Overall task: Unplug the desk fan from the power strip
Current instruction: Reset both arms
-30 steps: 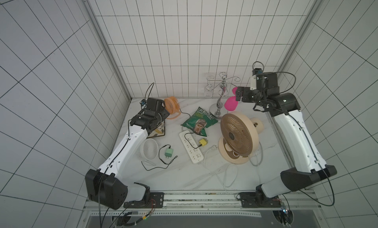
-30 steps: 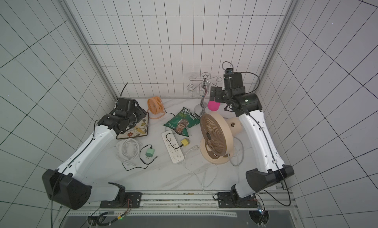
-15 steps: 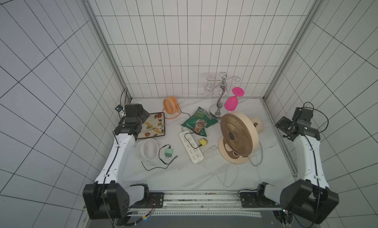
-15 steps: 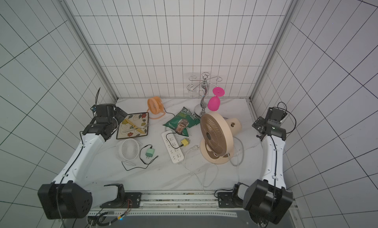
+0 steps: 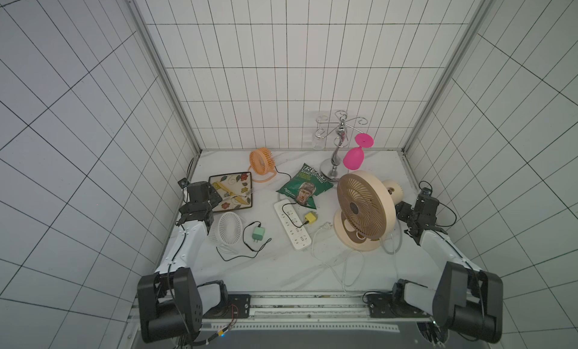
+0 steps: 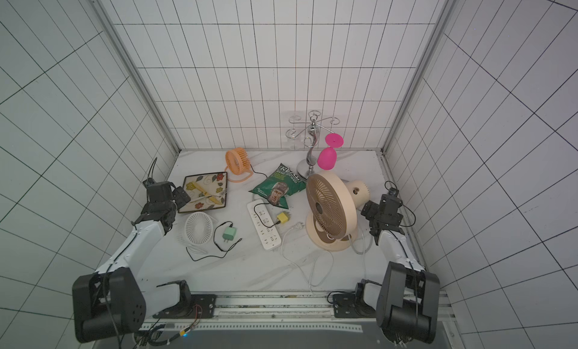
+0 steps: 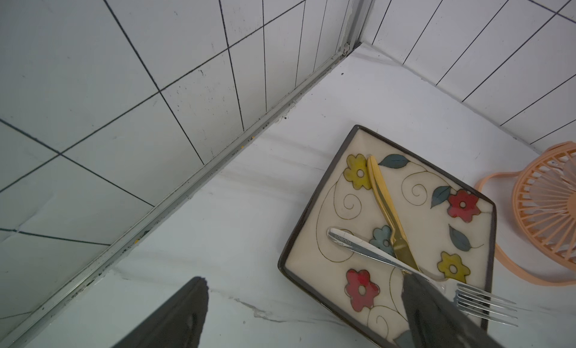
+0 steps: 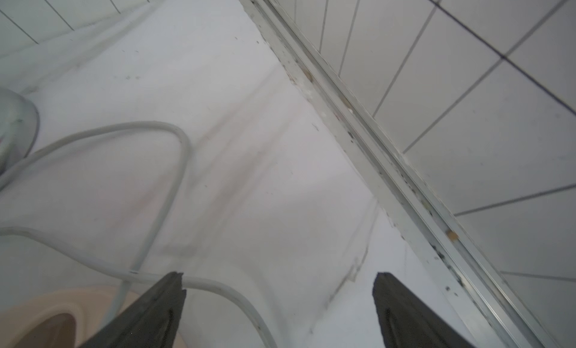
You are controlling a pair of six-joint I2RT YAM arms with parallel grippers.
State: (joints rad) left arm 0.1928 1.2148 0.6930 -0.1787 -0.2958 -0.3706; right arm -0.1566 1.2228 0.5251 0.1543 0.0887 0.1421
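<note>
Gaping wide and empty, low in their wrist views: left gripper [image 7: 304,279], right gripper [image 8: 280,274], the 2 well apart from the long flat white plastic power strip [image 5: 292,224] at centre frame. Small yellow cube adapter [image 5: 310,218] lies just beside the strip, seemingly unplugged.

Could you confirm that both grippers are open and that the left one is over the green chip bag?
Not quite. Both the left gripper and the right gripper are open, but the left one is over the edge of the flowered plate, not the green chip bag; the left wrist view shows it.
</note>
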